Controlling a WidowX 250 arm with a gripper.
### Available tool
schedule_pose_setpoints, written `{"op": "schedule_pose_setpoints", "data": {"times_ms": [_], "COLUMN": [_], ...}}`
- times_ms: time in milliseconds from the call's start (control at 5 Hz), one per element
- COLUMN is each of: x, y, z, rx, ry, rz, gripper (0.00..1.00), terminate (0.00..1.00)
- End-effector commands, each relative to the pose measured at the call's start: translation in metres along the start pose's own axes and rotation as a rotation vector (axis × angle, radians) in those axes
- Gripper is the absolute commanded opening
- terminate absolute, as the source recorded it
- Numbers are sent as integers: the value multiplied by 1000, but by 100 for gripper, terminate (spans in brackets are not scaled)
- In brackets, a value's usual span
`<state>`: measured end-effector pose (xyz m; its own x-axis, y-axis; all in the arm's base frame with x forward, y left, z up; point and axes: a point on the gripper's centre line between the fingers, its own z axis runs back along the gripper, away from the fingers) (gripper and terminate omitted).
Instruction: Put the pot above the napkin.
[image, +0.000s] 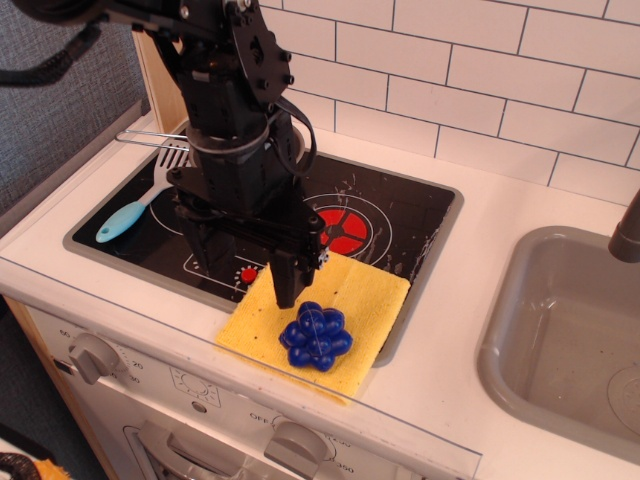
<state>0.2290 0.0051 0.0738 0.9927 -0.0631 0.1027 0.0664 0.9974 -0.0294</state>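
Pot (283, 140): mostly hidden behind the arm, upper left of centre; only a sliver of shiny rim shows right of the arm body, and two thin wire rods (150, 137) run out leftward from it toward the frame's left, likely the handle, so its long axis reads roughly left–right. It seems to sit on the back left of the stove (400, 215). From the gripper (290, 285) the pot lies up and behind, farther from the camera; the gripper hangs lower in frame, at the near edge of the stove, tip over the upper left corner of the napkin (360, 290). Whether it touches the cloth cannot be told. One dark finger points down; the other is farther left, so they are spread, and nothing visible is in its grasp. Grapes (316, 336) sit on the napkin just below the tip. Spatula (140, 205) lies at left on the stove, below the rods. Sink (560, 340) at right, well apart. Judgement: the reach goes back and up-frame, away from the napkin.
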Motion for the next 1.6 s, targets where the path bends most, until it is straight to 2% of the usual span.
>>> {"op": "schedule_pose_setpoints", "data": {"times_ms": [0,200,600,800,1000,1200,1400], "x": [0,11,87,120,136,134,133], "y": [0,15,62,80,89,93,90], "z": [0,2,8,-3,-18,-46,-56], "rx": [0,9,42,92,126,129,125], "ry": [0,-44,-132,-125,-91,-46,-44], "rz": [0,42,100,105,80,78,65], "gripper": [100,100,100,100,100,100,100], "terminate": [0,0,0,0,0,0,0]}}
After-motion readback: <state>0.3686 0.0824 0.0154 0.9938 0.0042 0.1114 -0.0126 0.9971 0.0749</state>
